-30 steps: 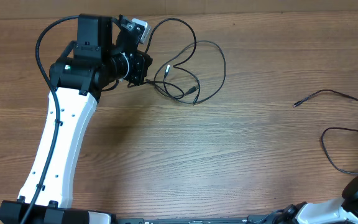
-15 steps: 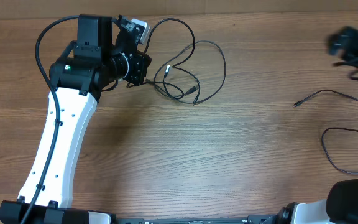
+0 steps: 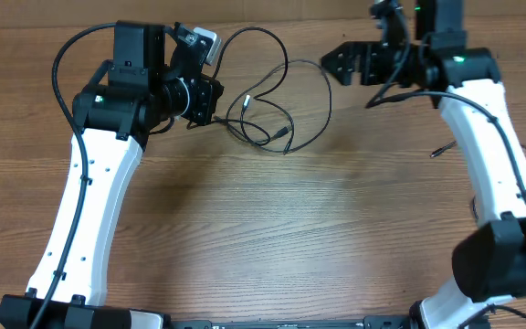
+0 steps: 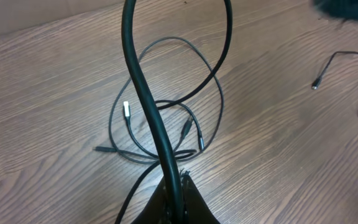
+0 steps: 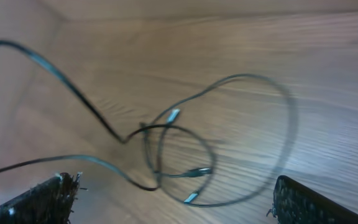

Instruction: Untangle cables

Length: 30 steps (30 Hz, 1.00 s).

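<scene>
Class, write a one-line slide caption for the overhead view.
Left gripper grips the tangled cables on a wooden table; right gripper hovers open beside them.

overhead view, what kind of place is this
Probably a robotics lab bench: two white-and-black robot arms at a wood-grain table, with thin black cables lying loose on it.

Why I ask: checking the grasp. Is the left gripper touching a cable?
Touching. The left wrist view shows a cable running straight down into the closed left gripper, pinched between its fingers.
</scene>
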Each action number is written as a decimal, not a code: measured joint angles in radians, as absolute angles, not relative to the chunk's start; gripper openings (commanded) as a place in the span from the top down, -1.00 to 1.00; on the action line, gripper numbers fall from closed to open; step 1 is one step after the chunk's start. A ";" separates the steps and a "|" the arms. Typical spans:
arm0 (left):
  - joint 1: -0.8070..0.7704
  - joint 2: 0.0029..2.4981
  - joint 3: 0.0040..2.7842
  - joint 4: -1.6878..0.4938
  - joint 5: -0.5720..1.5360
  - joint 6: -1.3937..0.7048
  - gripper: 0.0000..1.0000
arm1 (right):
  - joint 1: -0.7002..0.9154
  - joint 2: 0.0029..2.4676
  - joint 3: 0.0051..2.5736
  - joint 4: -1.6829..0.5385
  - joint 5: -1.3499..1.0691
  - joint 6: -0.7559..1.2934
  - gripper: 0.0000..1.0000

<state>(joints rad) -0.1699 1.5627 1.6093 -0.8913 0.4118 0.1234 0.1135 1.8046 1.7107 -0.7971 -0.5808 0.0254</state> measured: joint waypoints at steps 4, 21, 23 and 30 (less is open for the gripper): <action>-0.170 1.563 1.609 -0.890 0.444 0.123 0.92 | 0.186 1.851 1.711 -0.749 -0.637 0.027 -1.00; -0.170 1.563 1.609 -0.891 0.513 0.123 0.54 | 0.308 1.954 1.710 -0.628 -0.670 0.108 0.92; -0.170 1.563 1.609 -0.891 0.514 0.127 -1.00 | 0.308 1.954 1.710 -0.628 -0.669 0.108 0.92; -0.170 1.563 1.609 -0.891 0.520 0.130 -0.99 | 0.308 1.954 1.710 -0.628 -0.669 0.108 0.92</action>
